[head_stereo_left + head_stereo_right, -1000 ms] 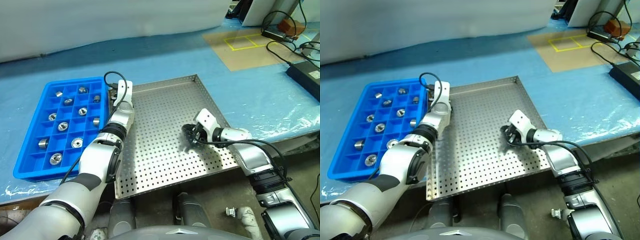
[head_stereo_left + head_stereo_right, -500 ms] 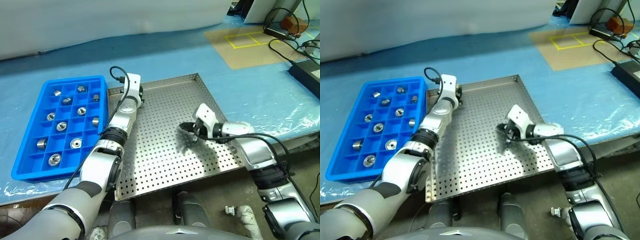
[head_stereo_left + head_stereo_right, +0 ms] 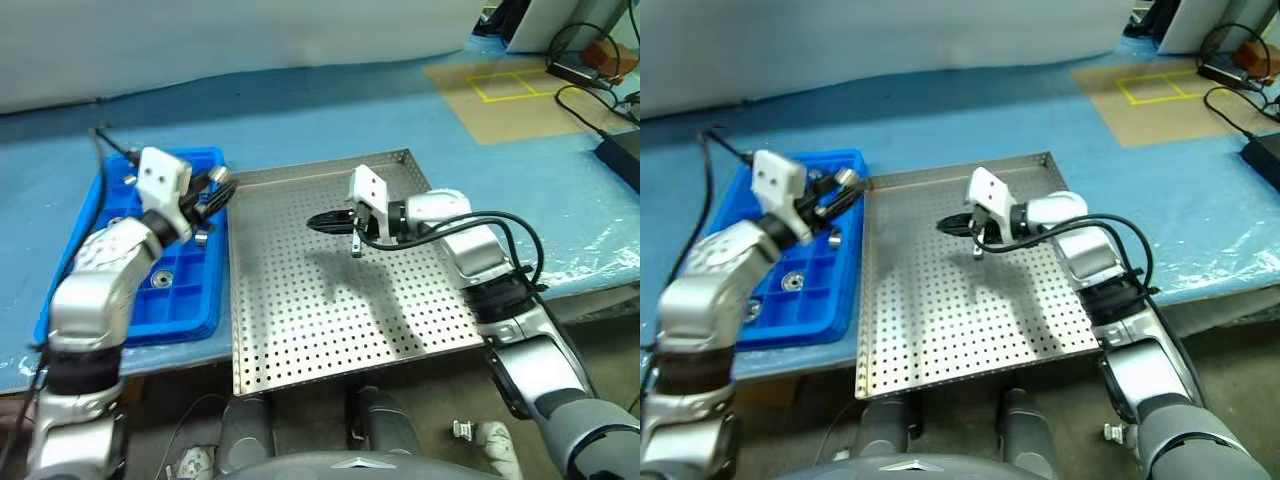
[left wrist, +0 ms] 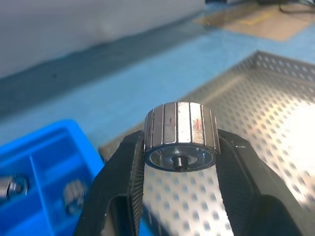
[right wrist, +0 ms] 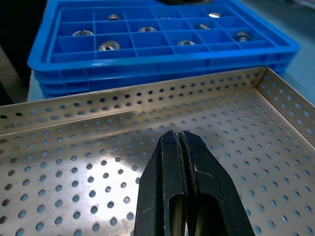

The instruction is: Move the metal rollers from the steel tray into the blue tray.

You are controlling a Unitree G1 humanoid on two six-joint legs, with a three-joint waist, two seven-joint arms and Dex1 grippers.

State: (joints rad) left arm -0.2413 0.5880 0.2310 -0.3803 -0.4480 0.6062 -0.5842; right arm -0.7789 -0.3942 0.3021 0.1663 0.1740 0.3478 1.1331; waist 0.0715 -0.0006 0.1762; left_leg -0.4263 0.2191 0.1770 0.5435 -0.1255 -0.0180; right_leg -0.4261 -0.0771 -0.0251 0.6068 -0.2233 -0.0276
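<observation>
L gripper (image 4: 179,147) grasping a metal roller (image 4: 180,135); R gripper (image 5: 184,147) clenched, nothing in it.

Head views: L gripper w/ roller hangs over the blue tray (image 3: 190,290), at its edge nearest the steel tray (image 3: 340,300); R gripper hovers over the steel tray's far half. L wrist view: ribbed roller pinched between both fingers (image 4: 123,172), more rollers (image 4: 74,196) in blue compartments below. R wrist view: fingers pressed together above the perforated steel tray, blue tray w/ rollers beyond its rim.
</observation>
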